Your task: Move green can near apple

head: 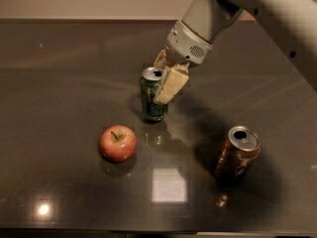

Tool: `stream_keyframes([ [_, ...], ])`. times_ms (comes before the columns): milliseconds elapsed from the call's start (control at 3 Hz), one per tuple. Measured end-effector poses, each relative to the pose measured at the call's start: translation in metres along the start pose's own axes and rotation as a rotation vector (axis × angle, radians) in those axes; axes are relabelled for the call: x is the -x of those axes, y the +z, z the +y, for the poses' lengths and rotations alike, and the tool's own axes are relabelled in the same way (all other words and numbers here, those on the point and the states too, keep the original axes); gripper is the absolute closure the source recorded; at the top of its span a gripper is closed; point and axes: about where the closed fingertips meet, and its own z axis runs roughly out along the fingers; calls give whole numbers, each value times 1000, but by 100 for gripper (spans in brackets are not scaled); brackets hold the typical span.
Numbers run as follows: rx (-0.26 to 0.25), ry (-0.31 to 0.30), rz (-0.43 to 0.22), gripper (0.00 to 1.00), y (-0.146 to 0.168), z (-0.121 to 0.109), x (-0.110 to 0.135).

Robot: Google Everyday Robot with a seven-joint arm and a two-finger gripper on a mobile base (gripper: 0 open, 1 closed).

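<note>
The green can [150,106], dark green with pale swirls and a silver top, stands upright on the dark table [59,73] at the centre. My gripper [158,83] comes down from the upper right and is shut on the green can, one pale finger [171,86] across its right front and the other behind its top. The red apple [118,143] lies on the table to the lower left of the green can, a short gap apart.
A larger brown can [237,153] stands upright at the lower right, apart from the green can. My arm [267,9] crosses the upper right corner. Bright light reflections show on the table near the front edge [169,185].
</note>
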Motion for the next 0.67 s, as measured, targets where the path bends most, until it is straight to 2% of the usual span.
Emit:
stream_keyframes([
  [333, 31, -44, -13, 100, 4, 15, 1],
  [667, 46, -73, -8, 84, 7, 28, 1],
])
